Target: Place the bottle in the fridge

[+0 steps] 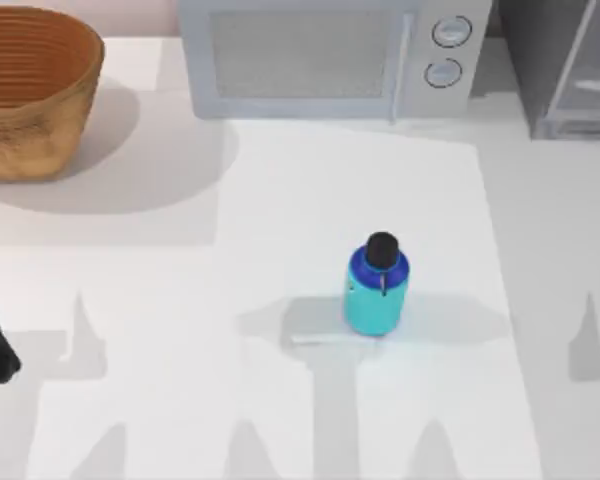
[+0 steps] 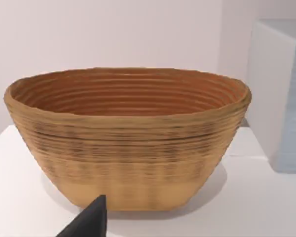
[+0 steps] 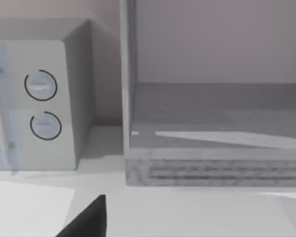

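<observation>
Around: I see microwave (image 1: pixel 325 55) and basket (image 1: pixel 35 90) behind the bottle (image 1: pixel 378 285); fridge (image 1: pixel 570 65) back-right.
Bottle: upright, cap up.
Fingers: I cannot tell.

The cyan bottle (image 1: pixel 378 286) with black cap stands upright mid-desk; the grey fridge (image 1: pixel 565 70) sits at two o'clock, its interior open.
</observation>
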{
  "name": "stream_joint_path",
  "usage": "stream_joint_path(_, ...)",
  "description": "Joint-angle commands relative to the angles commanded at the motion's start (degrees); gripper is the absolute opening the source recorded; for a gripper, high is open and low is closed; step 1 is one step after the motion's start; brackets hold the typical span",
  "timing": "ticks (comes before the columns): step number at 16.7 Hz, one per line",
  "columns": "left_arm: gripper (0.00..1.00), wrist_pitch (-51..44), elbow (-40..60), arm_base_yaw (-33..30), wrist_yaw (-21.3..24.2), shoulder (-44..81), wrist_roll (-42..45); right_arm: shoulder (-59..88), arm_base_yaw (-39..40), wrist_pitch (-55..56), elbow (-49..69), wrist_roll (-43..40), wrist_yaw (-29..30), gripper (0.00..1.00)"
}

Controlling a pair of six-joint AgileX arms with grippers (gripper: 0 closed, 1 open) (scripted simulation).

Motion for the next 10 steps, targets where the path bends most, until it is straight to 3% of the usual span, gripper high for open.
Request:
stream_joint_path(5, 1.00, 0.0, 0.0, 0.0, 0.0, 0.0, 0.0, 2.8, 0.5, 3.3, 0.8, -0.1, 0.2, 1.00)
stream_joint_path(10, 1.00, 0.0, 0.0, 0.0, 0.0, 0.0, 0.0, 17.8, 4.4, 18.4, 4.1, 0.1, -0.4, 1.00)
